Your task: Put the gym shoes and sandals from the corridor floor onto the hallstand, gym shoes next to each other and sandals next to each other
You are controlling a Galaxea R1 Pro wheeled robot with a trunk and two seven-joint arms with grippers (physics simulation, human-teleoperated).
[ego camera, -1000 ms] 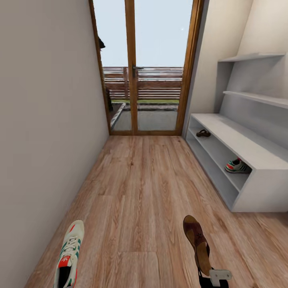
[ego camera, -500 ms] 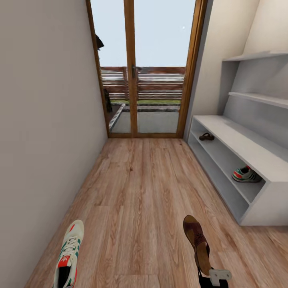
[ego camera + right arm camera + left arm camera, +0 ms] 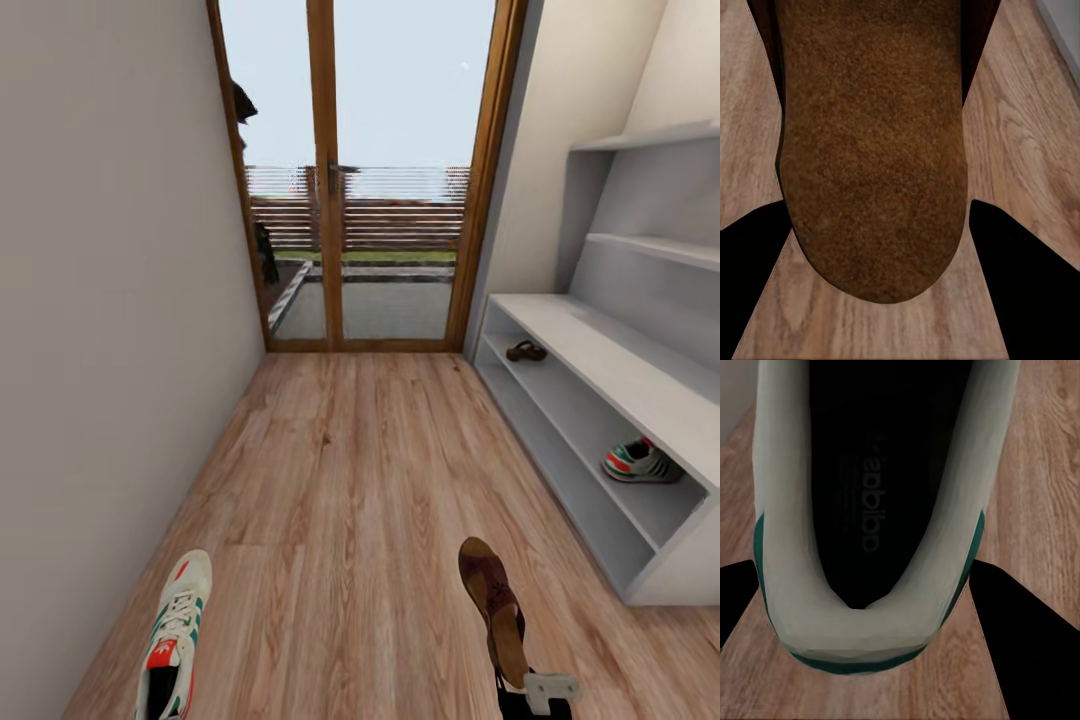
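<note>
One gym shoe (image 3: 175,630) hangs low at the left of the head view, heel toward me; in the left wrist view its heel (image 3: 870,510) sits between the dark fingers (image 3: 1020,645) of my left gripper (image 3: 862,592), shut on it. One brown sandal (image 3: 493,605) hangs low at the right, held at its heel by my right gripper (image 3: 535,700); its tan insole (image 3: 874,150) lies between the fingers (image 3: 1020,277). The second sandal (image 3: 526,351) lies at the far end of the hallstand (image 3: 590,345), on a shelf. The second gym shoe (image 3: 640,462) sits on a shelf at its near end.
The wood-plank corridor floor (image 3: 350,470) runs ahead to a glazed wooden door (image 3: 350,200). A plain wall (image 3: 100,350) closes the left side. Stepped grey wall shelves (image 3: 650,245) rise above the bench on the right.
The whole head view has shifted: the hallstand has slid right, and both it and the door have grown nearer, so the camera moved. The held gym shoe and sandal keep their places in the picture.
</note>
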